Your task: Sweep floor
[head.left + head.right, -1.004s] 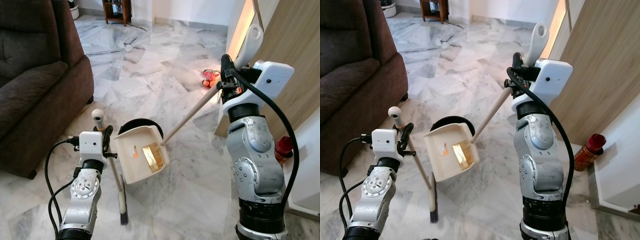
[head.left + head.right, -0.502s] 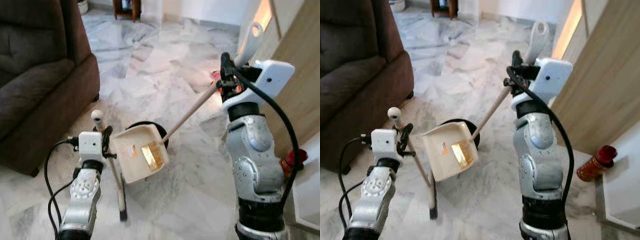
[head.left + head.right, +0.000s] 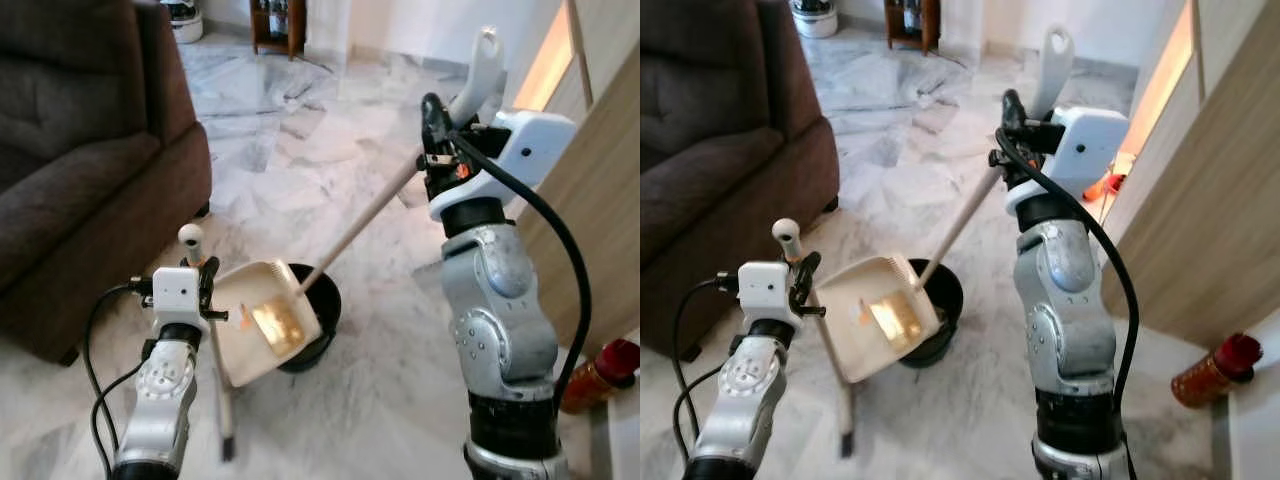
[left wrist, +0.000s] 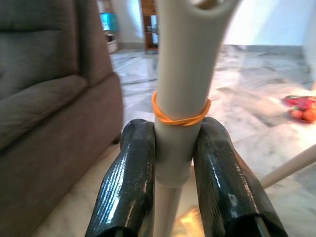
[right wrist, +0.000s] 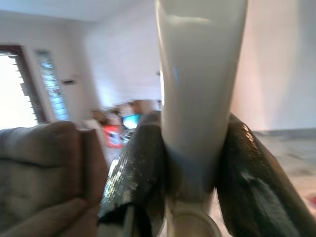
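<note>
My left gripper (image 3: 205, 287) is shut on the cream broom handle (image 3: 214, 345), just below its knobbed top. The dark brush head (image 3: 227, 442) rests on the marble floor. In the left wrist view both fingers (image 4: 129, 182) clamp the broom handle (image 4: 180, 123) under an orange rubber band. My right gripper (image 3: 436, 128) is shut high on the long dustpan handle (image 3: 360, 225). The cream dustpan (image 3: 262, 318) hangs tilted over the near-left rim of a black bin (image 3: 322, 305), with sunlit debris inside. In the right wrist view the fingers (image 5: 142, 170) grip the white handle (image 5: 200, 74).
A brown sofa (image 3: 80, 150) fills the left side. A wooden cabinet panel (image 3: 605, 210) stands at the right, with a red bottle (image 3: 600, 370) at its foot. Red items (image 3: 1106, 185) lie on the floor beyond my right arm. Open marble floor stretches ahead.
The whole view has shifted, so the camera moved. The dustpan now sits further left against the bin, and more of the bin's rim shows to its right. Both grips are unchanged.
</note>
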You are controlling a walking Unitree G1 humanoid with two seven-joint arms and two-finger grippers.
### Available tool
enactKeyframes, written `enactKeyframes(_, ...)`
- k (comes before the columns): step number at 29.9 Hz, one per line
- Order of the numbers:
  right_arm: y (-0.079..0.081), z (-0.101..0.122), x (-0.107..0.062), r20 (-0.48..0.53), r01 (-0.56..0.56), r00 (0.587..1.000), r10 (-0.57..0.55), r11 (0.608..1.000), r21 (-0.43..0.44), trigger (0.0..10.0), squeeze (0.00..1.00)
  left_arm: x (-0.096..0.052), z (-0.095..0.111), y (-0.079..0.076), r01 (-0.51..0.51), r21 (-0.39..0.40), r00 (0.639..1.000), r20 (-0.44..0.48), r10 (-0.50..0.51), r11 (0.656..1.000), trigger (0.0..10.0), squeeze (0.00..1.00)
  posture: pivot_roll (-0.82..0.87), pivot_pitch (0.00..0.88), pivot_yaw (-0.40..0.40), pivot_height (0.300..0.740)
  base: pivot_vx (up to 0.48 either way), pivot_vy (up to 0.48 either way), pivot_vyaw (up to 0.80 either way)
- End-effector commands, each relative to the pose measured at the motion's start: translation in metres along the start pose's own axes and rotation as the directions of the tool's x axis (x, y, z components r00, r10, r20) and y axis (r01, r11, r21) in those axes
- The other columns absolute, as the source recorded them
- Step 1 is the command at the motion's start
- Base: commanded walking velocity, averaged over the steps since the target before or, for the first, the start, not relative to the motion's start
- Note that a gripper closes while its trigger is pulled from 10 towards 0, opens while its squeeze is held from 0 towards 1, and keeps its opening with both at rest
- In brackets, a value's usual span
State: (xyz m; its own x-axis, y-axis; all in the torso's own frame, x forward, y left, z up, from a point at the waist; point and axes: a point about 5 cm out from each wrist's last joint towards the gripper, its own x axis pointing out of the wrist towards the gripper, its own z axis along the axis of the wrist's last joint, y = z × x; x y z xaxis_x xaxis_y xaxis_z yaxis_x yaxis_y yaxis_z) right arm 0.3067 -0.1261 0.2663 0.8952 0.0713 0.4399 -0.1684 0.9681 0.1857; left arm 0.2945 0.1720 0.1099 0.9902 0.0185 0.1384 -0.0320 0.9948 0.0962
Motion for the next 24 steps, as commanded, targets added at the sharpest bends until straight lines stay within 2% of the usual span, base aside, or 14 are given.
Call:
enactKeyframes(1,0.0071,0.0175,0.0024,0.085,-0.026,0.996,0.027,1.000,-0.016,10.0,0.00,0.0033,0.0128,0.0052,-0.013,0.008,0.998,0.062,0.012,1.000,10.0,0.00,0.12,0.105,-0.019,0.740,0.311,0.000,0.00)
enactKeyframes(3,0.0073,0.0177,0.0023,0.086,-0.029,0.996,0.030,0.999,-0.020,10.0,0.00,0.0032,0.0128,0.0053,-0.012,0.009,0.998,0.062,0.012,1.000,10.0,0.00,0.12,0.105,-0.019,0.740,0.311,0.000,0.00)
enactKeyframes(6,0.0083,0.0176,0.0023,0.087,-0.034,0.996,0.035,0.999,-0.019,10.0,0.00,0.0031,0.0126,0.0055,-0.012,0.008,0.998,0.062,0.012,1.000,10.0,0.00,0.12,0.105,-0.020,0.740,0.305,0.000,0.67)
enactKeyframes(24,0.0113,0.0167,0.0021,0.084,-0.053,0.995,0.053,0.999,0.009,10.0,0.00,0.0034,0.0128,0.0071,-0.020,0.008,0.998,0.065,0.019,1.000,10.0,0.00,0.12,0.092,-0.025,0.740,0.305,0.000,0.00)
